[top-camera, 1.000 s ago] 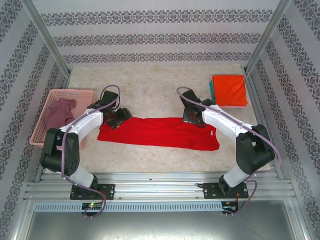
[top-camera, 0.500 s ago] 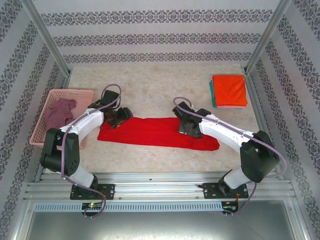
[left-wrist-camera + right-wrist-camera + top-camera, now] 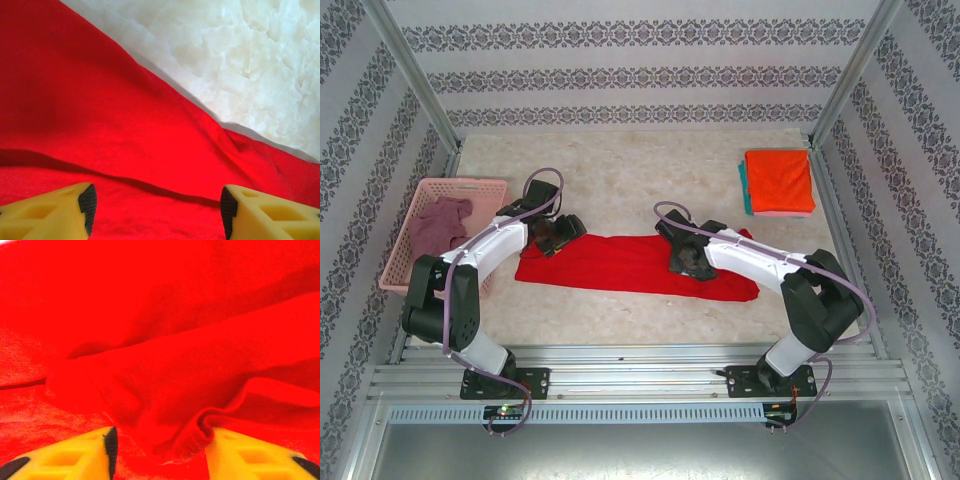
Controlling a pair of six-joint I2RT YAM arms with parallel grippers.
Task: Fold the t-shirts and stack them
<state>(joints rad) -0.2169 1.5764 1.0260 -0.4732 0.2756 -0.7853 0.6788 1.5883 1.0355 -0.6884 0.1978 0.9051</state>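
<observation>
Pink lattice basket (image 3: pixel 420 190): at the left edge of the worktop (image 3: pixel 620 165), beside the left arm.
Mauve t-shirt (image 3: pixel 440 222): crumpled inside the basket, well apart from both hands.
Left hand (image 3: pixel 555 234): over the far left corner of the red t-shirt; the left wrist view shows its yellow fingers (image 3: pixel 50 210) spread wide just above the cloth, with nothing between them.
Red t-shirt (image 3: pixel 620 262): a long folded band lying across the middle of the worktop, running from one hand to the other.
Right hand (image 3: pixel 685 260): on the right part of the red band; fingers apart, with a bunched fold of red cloth between them, close against the right finger (image 3: pixel 250 452).
Orange t-shirt (image 3: pixel 778 180): folded square at the far right, well apart from the hands.
Teal t-shirt (image 3: pixel 743 185): under the orange one, only its left edge showing.
</observation>
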